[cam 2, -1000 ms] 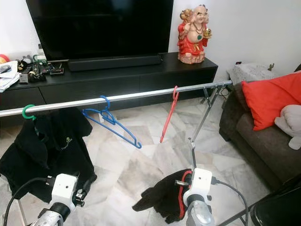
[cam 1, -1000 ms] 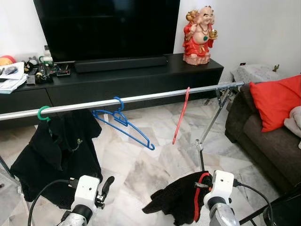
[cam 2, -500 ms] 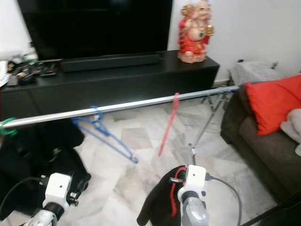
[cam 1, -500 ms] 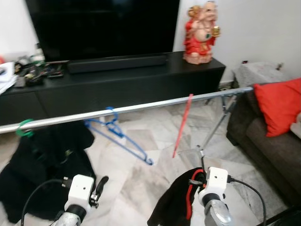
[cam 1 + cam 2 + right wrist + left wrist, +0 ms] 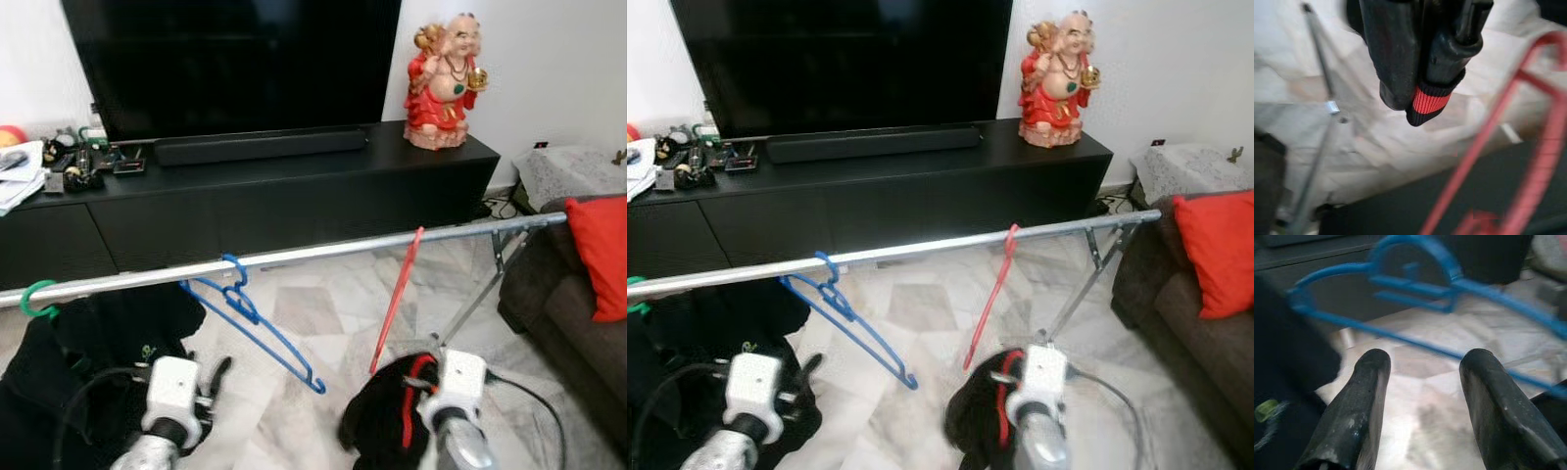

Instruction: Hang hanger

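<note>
Right wrist view: right gripper (image 5: 1420, 98) pinches a black garment (image 5: 377, 421) – likely to dress the red hanger (image 5: 397, 299) on the rail (image 5: 294, 257). Left gripper (image 5: 1422, 396) is spread, empty – near the blue hanger (image 5: 250, 318).

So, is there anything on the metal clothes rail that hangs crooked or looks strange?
Yes. The blue plastic hanger hangs on the silver metal rail strongly tilted, one arm pointing down toward the marble floor. The empty red plastic hanger also slants. The right gripper is shut on a black garment with red trim.
</note>
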You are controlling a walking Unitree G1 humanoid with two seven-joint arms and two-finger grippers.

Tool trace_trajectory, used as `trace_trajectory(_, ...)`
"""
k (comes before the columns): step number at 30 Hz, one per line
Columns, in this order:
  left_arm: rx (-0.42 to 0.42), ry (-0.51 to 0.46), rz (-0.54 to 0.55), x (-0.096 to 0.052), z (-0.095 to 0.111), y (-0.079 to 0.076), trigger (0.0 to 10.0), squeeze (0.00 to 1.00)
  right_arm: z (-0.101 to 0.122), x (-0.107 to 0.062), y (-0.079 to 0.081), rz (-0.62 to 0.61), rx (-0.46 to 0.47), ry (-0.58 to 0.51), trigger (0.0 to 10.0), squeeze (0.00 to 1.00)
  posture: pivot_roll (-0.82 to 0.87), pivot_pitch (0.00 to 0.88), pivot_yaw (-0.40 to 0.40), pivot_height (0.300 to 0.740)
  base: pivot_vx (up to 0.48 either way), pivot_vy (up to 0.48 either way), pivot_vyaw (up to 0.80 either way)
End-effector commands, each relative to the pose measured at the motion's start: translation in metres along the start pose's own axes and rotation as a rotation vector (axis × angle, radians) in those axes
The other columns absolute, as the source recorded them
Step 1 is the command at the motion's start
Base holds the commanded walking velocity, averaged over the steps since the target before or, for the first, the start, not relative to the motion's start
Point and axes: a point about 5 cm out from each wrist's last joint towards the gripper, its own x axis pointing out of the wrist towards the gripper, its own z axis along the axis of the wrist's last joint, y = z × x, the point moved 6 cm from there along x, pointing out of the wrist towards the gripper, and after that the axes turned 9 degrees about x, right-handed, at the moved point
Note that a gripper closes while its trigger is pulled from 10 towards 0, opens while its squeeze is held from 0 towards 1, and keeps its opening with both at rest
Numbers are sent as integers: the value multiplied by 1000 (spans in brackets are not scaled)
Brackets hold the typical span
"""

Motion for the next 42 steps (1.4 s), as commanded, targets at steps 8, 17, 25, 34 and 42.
trace_trajectory(8,-51,-35,-149,19,33,1,10000,0,10,4,10,22,1,-34,10000,0,131,35,-34,740,0,0,0)
trace_trajectory(17,-38,4,-174,54,54,-2,10000,0,11,6,12,25,-2,-36,10000,0,131,39,-39,740,0,0,0)
trace_trajectory(25,-121,144,-61,96,67,8,10000,1000,15,7,12,27,-8,-43,10000,0,121,44,-40,740,0,0,0)
trace_trajectory(34,-113,309,-68,116,59,8,10000,0,14,9,15,33,-15,-39,10000,0,124,48,-38,740,0,0,0)
trace_trajectory(42,-103,365,-8,120,50,15,10000,0,13,8,14,31,-14,-39,10000,0,118,49,-34,740,0,0,0)
